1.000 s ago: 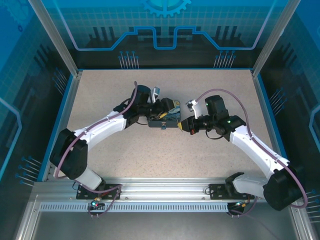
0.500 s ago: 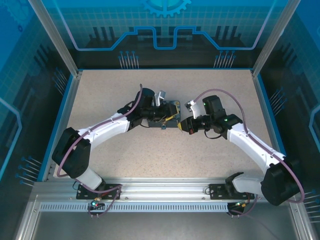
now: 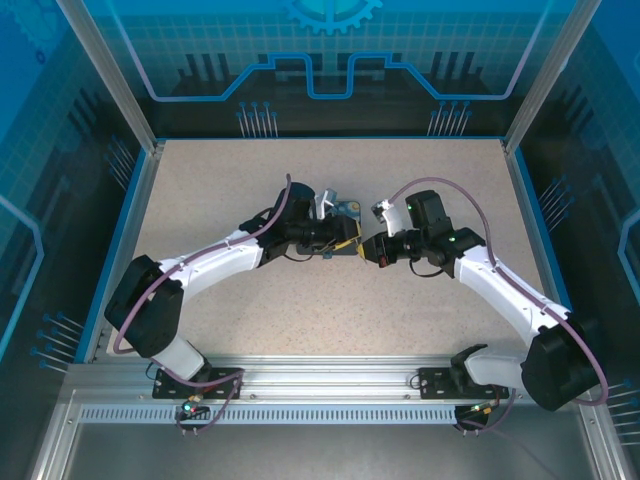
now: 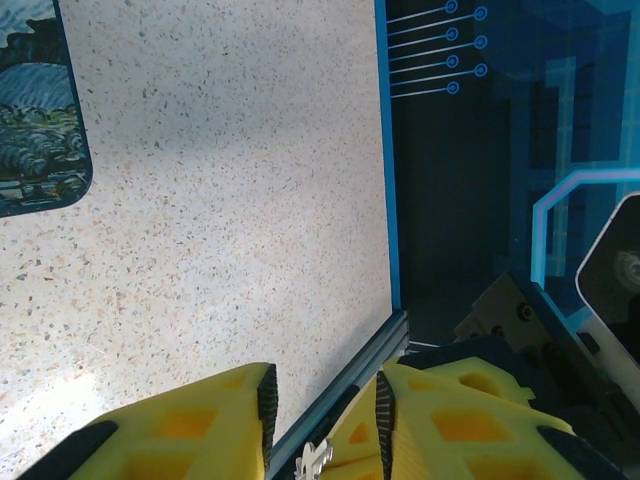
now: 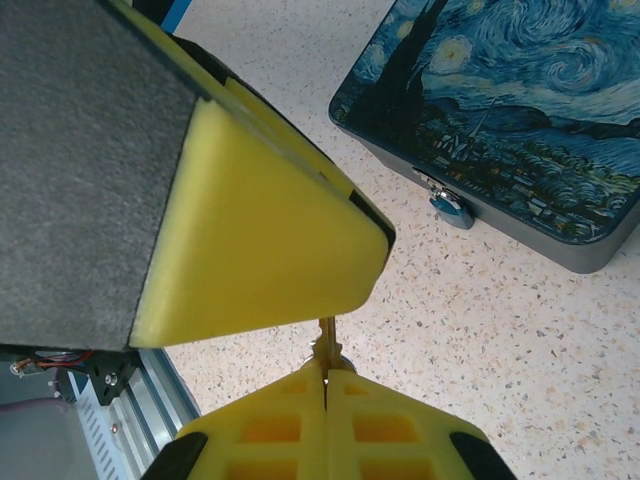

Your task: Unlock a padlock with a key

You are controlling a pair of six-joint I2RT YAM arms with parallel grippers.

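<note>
**Key pinched in the right fingers, padlock hanging on the box front**

Top external view: the left gripper [image 3: 338, 241] and the right gripper [image 3: 369, 250] are seen close together near the middle of the speckled surface [image 3: 300, 320]. The left gripper lies over the near edge of the painting-print box [image 3: 348, 210]. The right gripper is just beside the box, on its right. The padlock and key are too small to be made out here.

Left wrist view: the left gripper's yellow fingers [image 4: 215, 420] are held apart, and the surface and its blue rim are seen through the gap. A small pale metal piece [image 4: 315, 461] is seen low in that gap, but what it is cannot be told. A corner of the box is seen at the upper left.

Right wrist view: the right gripper's fingers [image 5: 270, 425] are pressed together on the key [image 5: 325, 343], a thin sliver that sticks out past their tips. The padlock [image 5: 447, 206], small and bluish, hangs at the front wall of the box, beyond the key and apart from it. A large yellow pad [image 5: 260, 240] is seen close to the lens at the upper left.
</note>
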